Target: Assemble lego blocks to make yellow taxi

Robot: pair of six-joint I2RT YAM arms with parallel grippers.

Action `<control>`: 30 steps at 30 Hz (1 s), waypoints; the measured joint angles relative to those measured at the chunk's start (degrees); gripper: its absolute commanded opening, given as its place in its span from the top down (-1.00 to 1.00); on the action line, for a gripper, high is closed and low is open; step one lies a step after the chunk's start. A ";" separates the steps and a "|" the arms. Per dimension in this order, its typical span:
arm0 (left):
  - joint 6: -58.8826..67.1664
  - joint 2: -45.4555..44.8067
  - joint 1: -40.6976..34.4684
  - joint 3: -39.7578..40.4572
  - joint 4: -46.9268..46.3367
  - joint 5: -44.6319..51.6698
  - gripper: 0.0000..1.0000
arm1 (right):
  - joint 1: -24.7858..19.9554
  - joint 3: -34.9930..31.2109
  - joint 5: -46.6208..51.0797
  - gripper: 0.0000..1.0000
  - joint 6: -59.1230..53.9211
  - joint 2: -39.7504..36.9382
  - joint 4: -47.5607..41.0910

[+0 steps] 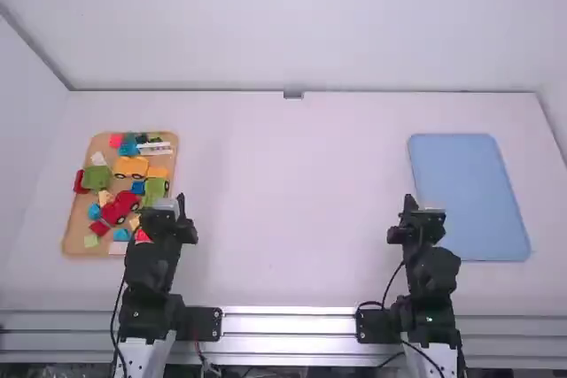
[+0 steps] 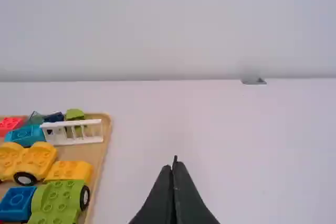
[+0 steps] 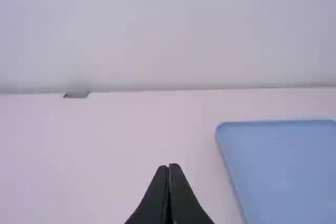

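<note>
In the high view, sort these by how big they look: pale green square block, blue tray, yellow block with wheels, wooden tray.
1. Blue tray and wooden tray: too alike to rank
2. Yellow block with wheels
3. Pale green square block

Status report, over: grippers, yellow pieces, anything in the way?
Left gripper and right gripper shut, empty. Yellow car and yellow brick side by side on wooden tray. Green car crowds yellow brick.
</note>
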 measured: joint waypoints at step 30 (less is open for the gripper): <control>-6.38 17.88 -0.26 13.77 -7.50 -5.88 0.32 | 8.20 27.69 -6.54 0.32 -6.40 32.65 -4.76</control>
